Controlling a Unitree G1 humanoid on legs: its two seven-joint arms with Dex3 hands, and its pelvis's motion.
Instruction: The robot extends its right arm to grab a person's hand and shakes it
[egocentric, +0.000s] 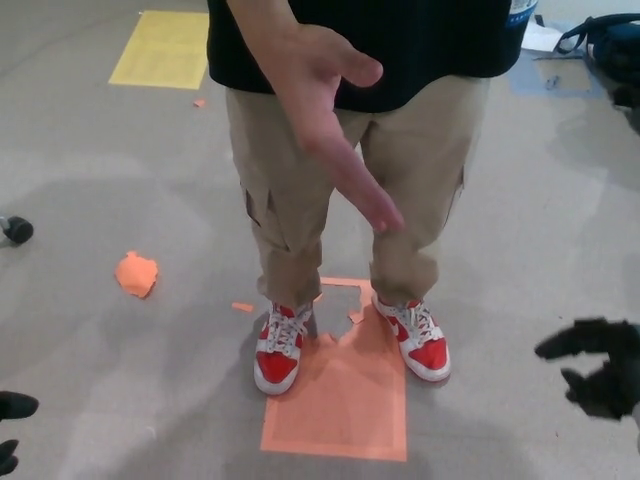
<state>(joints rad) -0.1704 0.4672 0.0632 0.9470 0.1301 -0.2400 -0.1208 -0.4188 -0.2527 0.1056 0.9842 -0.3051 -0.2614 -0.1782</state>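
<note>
The handshake has not begun. The person's hand (325, 110) is held out, palm open and fingers pointing down, in the upper middle of the view above the orange floor patch (340, 400). The right hand (595, 370) sits low at the right edge, fingers apart and holding nothing, well apart from the offered hand. Reaching, clasping and shaking all remain. Only fingertips of the left hand (12, 420) show, so I cannot tell its state.

Indoor test space, likely a lab or workshop

Bare grey floor (120, 180) carries taped markers: an orange square (340, 400), a yellow square (165, 48), and orange scraps (136, 273). A caster (15, 230) shows at left, a dark bag (605, 40) top right.
</note>
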